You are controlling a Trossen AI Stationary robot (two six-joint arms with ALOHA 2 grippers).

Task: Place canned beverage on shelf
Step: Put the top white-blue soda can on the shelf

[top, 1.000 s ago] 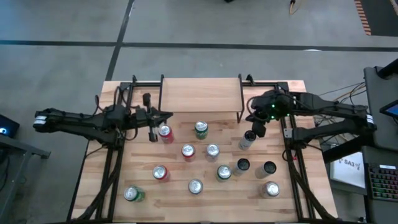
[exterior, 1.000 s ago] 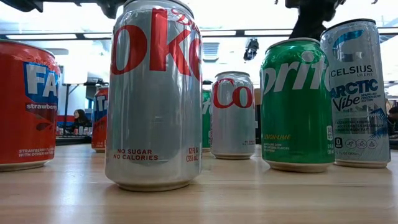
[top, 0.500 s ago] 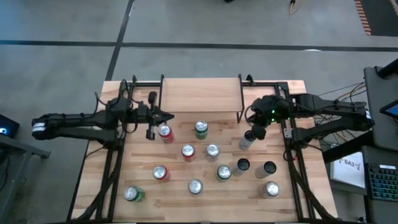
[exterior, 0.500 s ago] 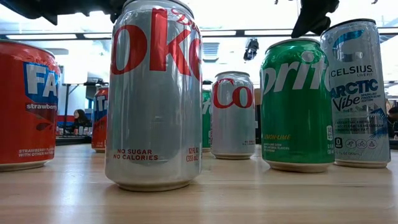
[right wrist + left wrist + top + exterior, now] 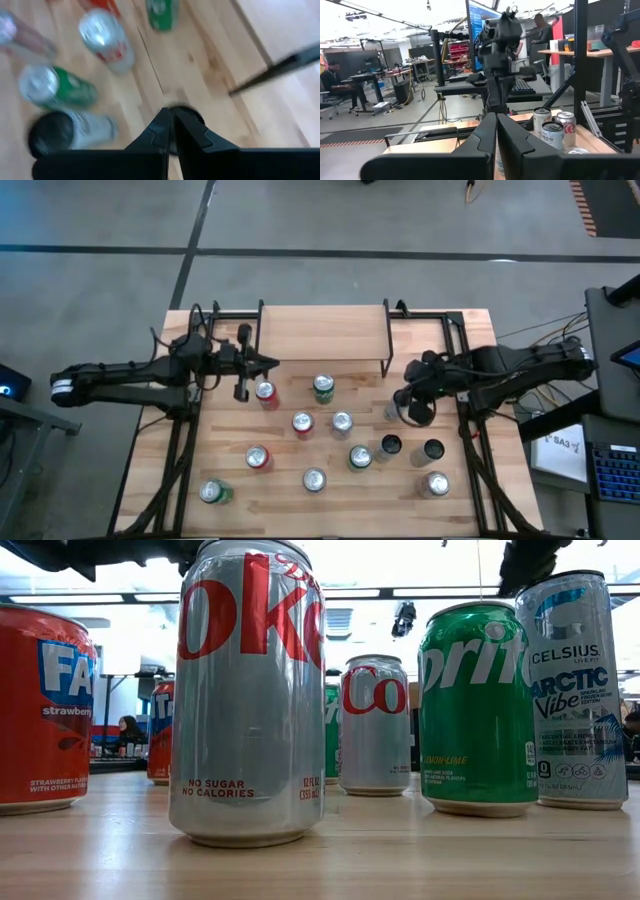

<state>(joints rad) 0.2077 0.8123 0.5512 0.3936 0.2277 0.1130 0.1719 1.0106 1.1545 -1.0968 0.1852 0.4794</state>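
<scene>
The shelf (image 5: pixel 322 332), a raised light-wood board on black legs, stands at the table's far edge with nothing on it. Several cans stand upright on the table before it, among them a red one (image 5: pixel 266 393), a green one (image 5: pixel 323 387) and a tall slim one (image 5: pixel 391 413). My right gripper (image 5: pixel 404 396) (image 5: pixel 170 111) is shut, slants down and hangs over the slim can's dark top (image 5: pixel 189 113), clear of it. My left gripper (image 5: pixel 272 363) (image 5: pixel 496 116) is shut, points level toward the table's right, above and just left of the red can.
Close to the low camera stand a Diet Coke can (image 5: pixel 250 690), a Sprite can (image 5: pixel 478 705) and a Celsius can (image 5: pixel 575 690). Three dark-topped cans (image 5: pixel 390 445) (image 5: pixel 432 450) stand near the right arm. Black frame rails (image 5: pixel 462 395) run along both table sides.
My right gripper has swung from beside the shelf's right end toward the table's near edge, tipping further down, and now hangs over the slim can. My left arm has shifted slightly toward the far edge. Both grippers stayed shut; no can has moved.
</scene>
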